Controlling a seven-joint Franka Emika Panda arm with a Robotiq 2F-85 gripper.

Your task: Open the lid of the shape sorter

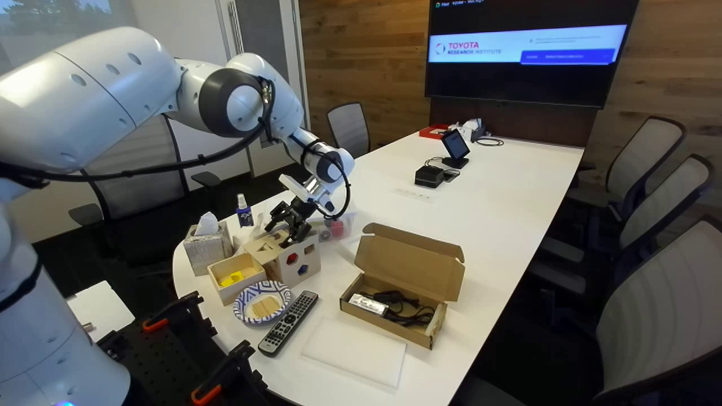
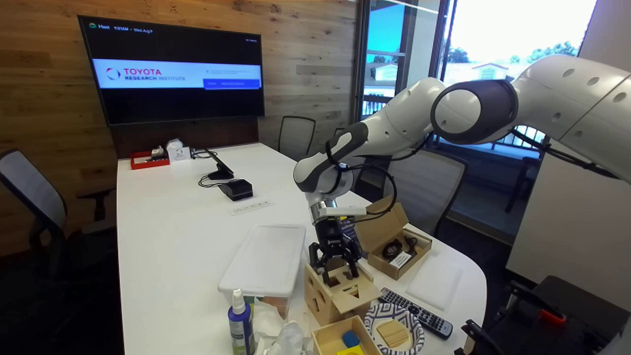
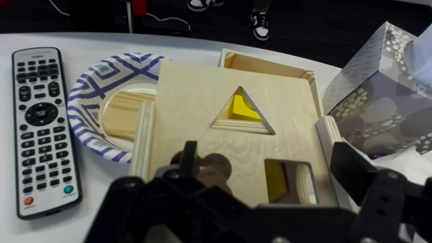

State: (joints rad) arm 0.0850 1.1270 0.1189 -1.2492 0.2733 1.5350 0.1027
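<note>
Jaws apart, the black end effector (image 2: 340,277) stands over the square light-wood lid (image 3: 248,146), which juts partway off the light-wood cubic shape sorter (image 1: 304,258); pressing down hard, I fear, could drag both along.

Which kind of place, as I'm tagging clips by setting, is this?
Probably a meeting room: long white table, mesh chairs along it, and a wall screen reading "Toyota Research Institute".

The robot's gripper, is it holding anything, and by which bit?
Nothing seems to be held: the gripper is open, its jaws wide apart over the wooden lid. Whether either one touches the lid, I can't tell.
</note>
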